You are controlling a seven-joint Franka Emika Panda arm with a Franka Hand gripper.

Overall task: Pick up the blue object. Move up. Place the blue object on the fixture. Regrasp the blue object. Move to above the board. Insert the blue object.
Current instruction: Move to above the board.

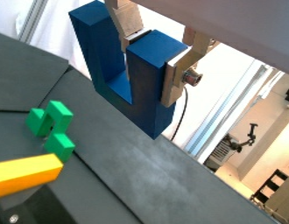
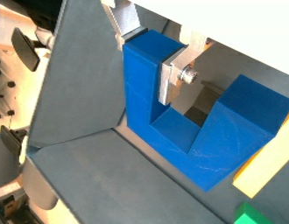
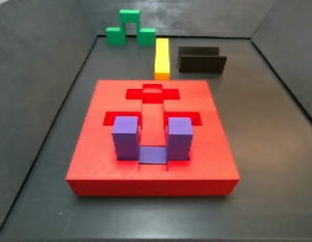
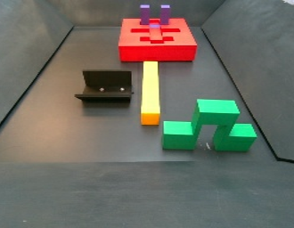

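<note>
Gripper (image 2: 179,54) seen in both wrist views only, raised above the dark grey floor (image 1: 123,166); out of frame in both side views. Flat silver fingers (image 2: 174,80) closed onto one thick prong of the dark blue U-shaped block (image 2: 188,122), the plates pressed against that prong's opposite faces. Block carried clear of the floor, its second prong free beside the gripped one, the joining base at the end away from the gripper; same hold confirmed on the block (image 1: 126,70) from the opposite side.

Below the gripper in a wrist view: green stepped block (image 1: 51,127) and one end of a long yellow bar (image 1: 24,173), both lying on the floor.

Side views: large flat red square board (image 3: 152,137) with shaped recesses in its top, a paler purple U-shaped block (image 3: 152,140) seated in one recess, prongs upright. Small black fixture with raised back edge (image 4: 105,87) standing just beside the yellow bar (image 4: 150,91), apart from the board. Green stepped block (image 4: 209,125) near the bar's end farthest from the board.
</note>
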